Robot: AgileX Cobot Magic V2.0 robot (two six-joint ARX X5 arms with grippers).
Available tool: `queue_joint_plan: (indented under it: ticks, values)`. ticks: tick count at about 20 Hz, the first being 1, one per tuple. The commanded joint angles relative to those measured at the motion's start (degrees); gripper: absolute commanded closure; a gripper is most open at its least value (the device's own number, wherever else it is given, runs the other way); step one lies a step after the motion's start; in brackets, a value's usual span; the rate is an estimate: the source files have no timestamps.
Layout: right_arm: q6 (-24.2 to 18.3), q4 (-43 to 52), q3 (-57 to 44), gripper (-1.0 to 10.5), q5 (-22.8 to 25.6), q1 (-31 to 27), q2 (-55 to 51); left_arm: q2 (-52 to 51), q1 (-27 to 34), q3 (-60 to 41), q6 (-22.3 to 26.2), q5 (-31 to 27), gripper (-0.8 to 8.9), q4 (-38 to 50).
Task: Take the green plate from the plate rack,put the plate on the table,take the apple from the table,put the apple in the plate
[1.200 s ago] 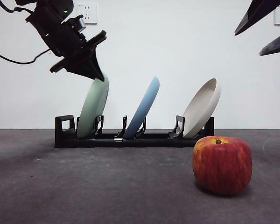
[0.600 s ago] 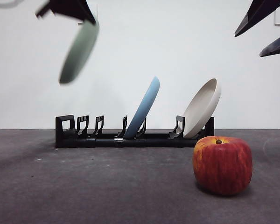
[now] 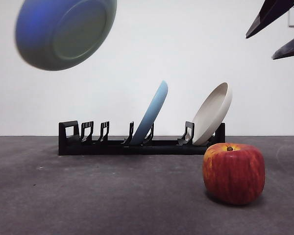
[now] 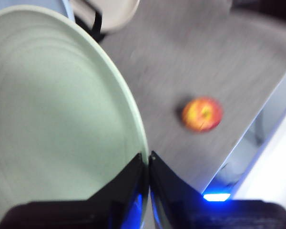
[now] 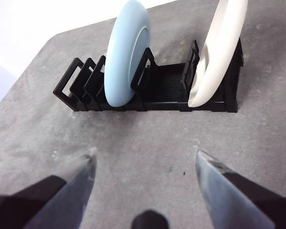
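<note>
Grey rough table [image 3: 112, 196], white wall, left hand [image 4: 148, 164] clamped on green plate [image 4: 52, 109], right hand [image 5: 145, 164] apart.

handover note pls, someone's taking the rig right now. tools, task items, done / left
Left tool: shut on the green plate at its rim, holding it high in the air, off to the rack's squared-loop end.
Right tool: open, empty, waiting above the table, facing the plate rack.
Rack holds the light blue plate and cream-white plate.
Apple: on the table in front of the rack's cream-plate end, untouched.
Done: plate out of rack.
Left: set plate on table, pick apple, put it in plate.
</note>
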Motion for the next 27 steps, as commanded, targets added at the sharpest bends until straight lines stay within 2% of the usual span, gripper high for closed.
queue_joint_plan:
  ticks: [1,6,8,13,15,22,23,24,26,27]
  values:
    - [-0.5,0.1,0.2,6.0,0.1,0.0,0.1,-0.3,-7.0,-0.6,-0.4,-8.5,8.26,-0.2]
    - [-0.5,0.1,0.2,6.0,0.0,0.0,0.1,-0.2,-16.9,-10.7,-3.4,-16.1,8.26,7.9]
    - [-0.5,0.1,0.2,6.0,0.1,0.0,0.1,-0.2,-18.3,-17.4,-5.7,-16.3,8.26,13.5]
    - [-0.5,0.1,0.2,6.0,0.1,0.0,0.1,3.2,-18.4,-32.5,-6.0,-16.3,8.26,29.6]
    - [-0.5,0.1,0.2,6.0,0.1,0.0,0.1,7.1,-18.4,-34.8,-5.4,-16.3,8.26,32.8]
    - [-0.5,0.1,0.2,6.0,0.1,0.0,0.1,20.6,-20.7,-34.8,-3.8,-15.8,8.18,34.9]
    - [-0.5,0.1,0.2,6.0,-0.1,0.0,0.1,20.7,-20.9,-34.8,-3.8,-15.8,8.03,34.8]
    - [-0.5,-0.1,0.2,6.0,-0.3,0.1,0.1,20.7,-21.4,-34.8,-3.9,-15.9,7.47,35.0]
    - [-0.5,-1.0,0.2,6.0,-0.3,0.1,0.1,20.6,-21.4,-34.8,-3.9,-16.0,4.98,35.2]
    - [-0.5,-1.6,0.2,6.0,-0.3,0.1,0.1,20.6,-21.2,-34.8,-3.9,-16.0,4.47,35.4]
